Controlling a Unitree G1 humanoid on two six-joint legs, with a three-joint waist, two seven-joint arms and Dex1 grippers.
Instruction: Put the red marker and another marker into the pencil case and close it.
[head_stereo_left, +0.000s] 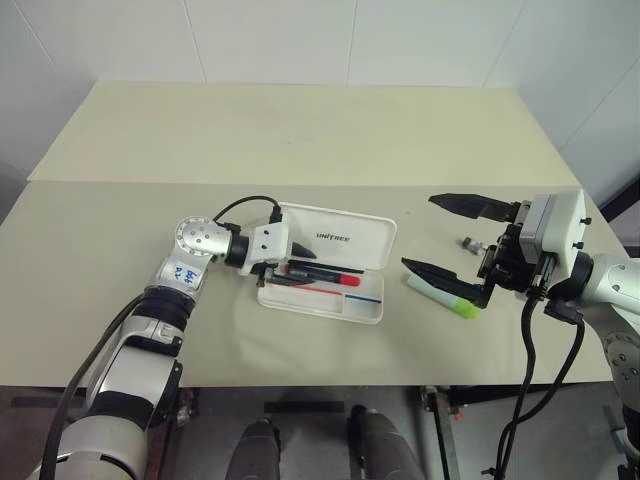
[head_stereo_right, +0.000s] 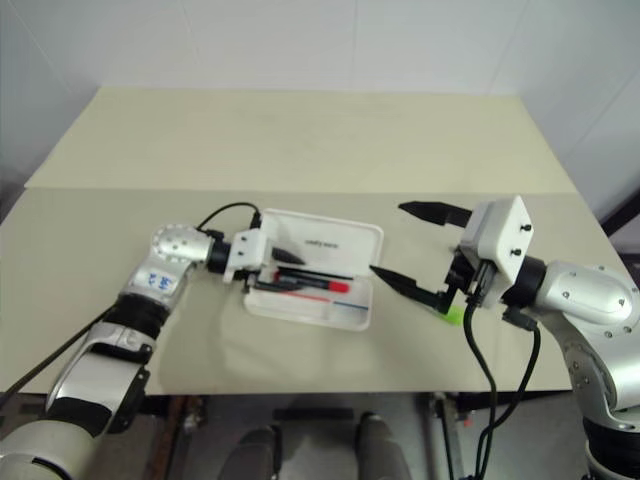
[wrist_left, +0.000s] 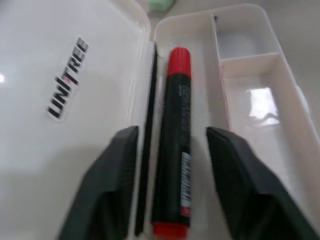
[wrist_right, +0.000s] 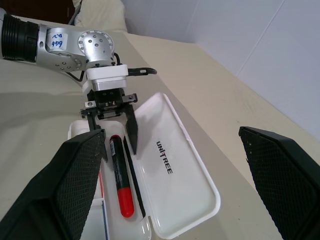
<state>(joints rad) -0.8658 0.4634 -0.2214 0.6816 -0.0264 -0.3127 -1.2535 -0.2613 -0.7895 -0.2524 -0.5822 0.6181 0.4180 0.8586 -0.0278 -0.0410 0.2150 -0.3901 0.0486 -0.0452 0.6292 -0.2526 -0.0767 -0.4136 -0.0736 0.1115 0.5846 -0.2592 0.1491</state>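
I see the left arm reaching in from the table's near left, forearm angled toward the centre, wrist bent so the left gripper (head_stereo_left: 290, 262) points right and slightly down over the near left end of the pencil case (head_stereo_left: 345, 240). Its jaws stand partly apart, one finger on either side of the red marker (wrist_left: 174, 145) without touching it; nothing is held.

The red marker lies flat in the tray of the pencil case, lengthwise along the hinge side, red cap pointing away from the left gripper. The case is open: the lid with the black lettering lies back flat on the table on the far side, the tray with its small divided compartments on the near side.

The right arm comes in from the right, forearm roughly level, the right gripper (head_stereo_left: 447, 237) pointing left toward the case. Its jaws are spread wide and hold nothing. The green highlighter (head_stereo_left: 441, 296) lies on the table just below the lower finger, between the case and the right wrist. A small dark metal bit (head_stereo_left: 468, 242) sits near it, farther back.

The table (head_stereo_left: 300, 130) beyond the case is bare up to its far edge. The case's near edge lies well back from the table's front edge.
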